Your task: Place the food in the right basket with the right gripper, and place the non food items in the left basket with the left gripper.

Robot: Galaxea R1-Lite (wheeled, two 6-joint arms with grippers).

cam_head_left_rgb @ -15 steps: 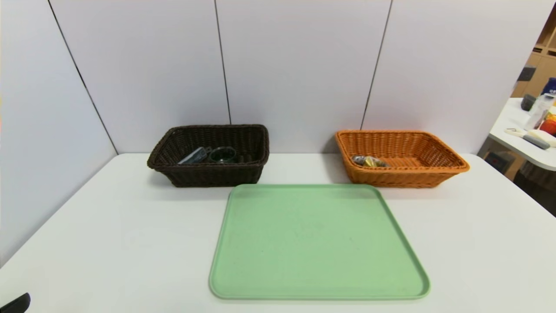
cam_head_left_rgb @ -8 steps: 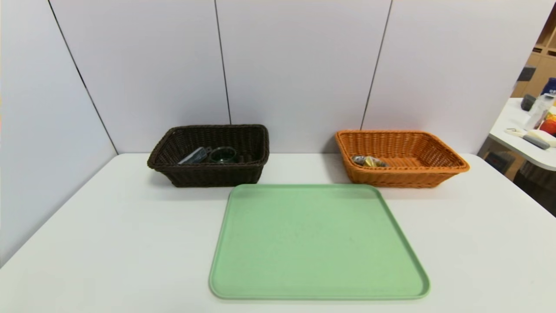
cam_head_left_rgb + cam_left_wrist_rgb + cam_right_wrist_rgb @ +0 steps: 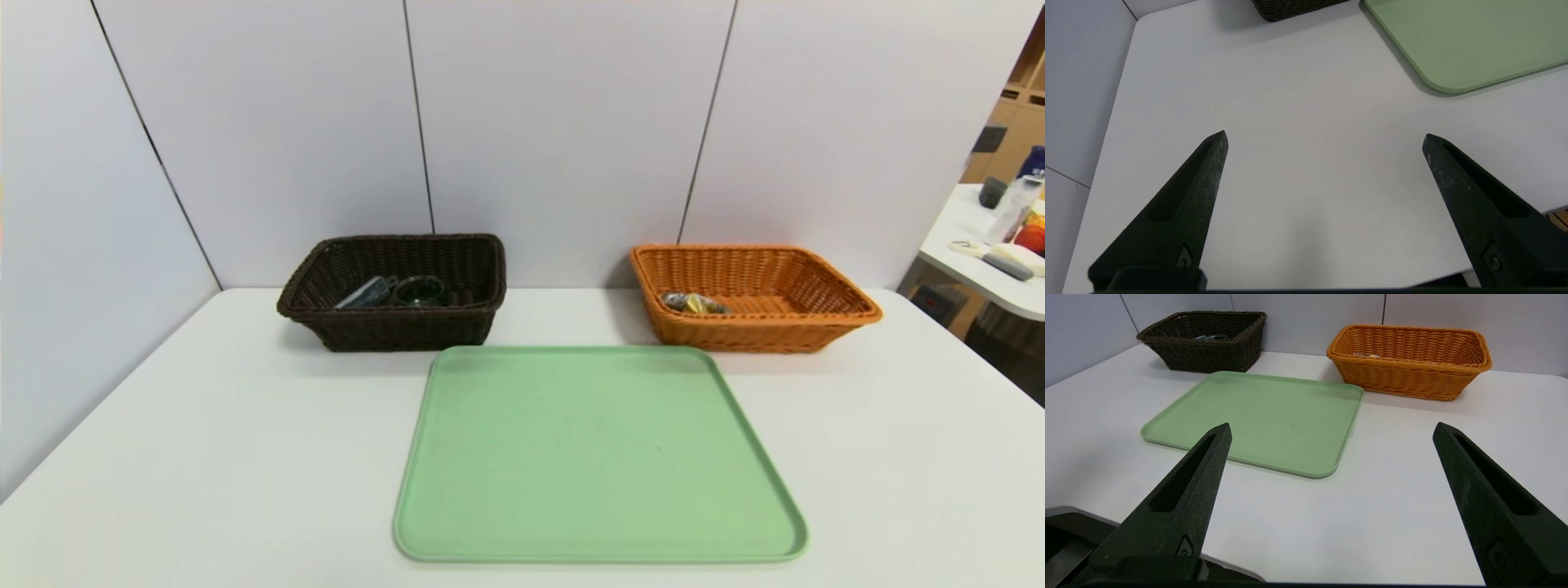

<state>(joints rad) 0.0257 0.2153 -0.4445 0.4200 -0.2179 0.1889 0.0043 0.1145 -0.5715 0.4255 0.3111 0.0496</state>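
Observation:
The dark brown left basket (image 3: 326, 273) stands at the back left of the table and holds a grey object (image 3: 365, 292) and a dark round one (image 3: 418, 290). The orange right basket (image 3: 849, 304) stands at the back right with a small wrapped food item (image 3: 694, 303) in its near left corner. Between and in front of them lies a green tray (image 3: 596, 457) with nothing on it. Neither arm shows in the head view. My left gripper (image 3: 1325, 136) hangs open over bare table near the front left edge. My right gripper (image 3: 1332, 428) is open above the table's front right part, holding nothing.
The white table (image 3: 204, 457) meets grey wall panels at the back and on the left. A side table (image 3: 992, 269) with bottles and tools stands off to the far right. In the left wrist view the tray's corner (image 3: 1447, 83) lies beyond the fingers.
A dark tip at the lower left corner of the head view one second ago has withdrawn out of sight. Baskets, their contents and the tray have not moved.

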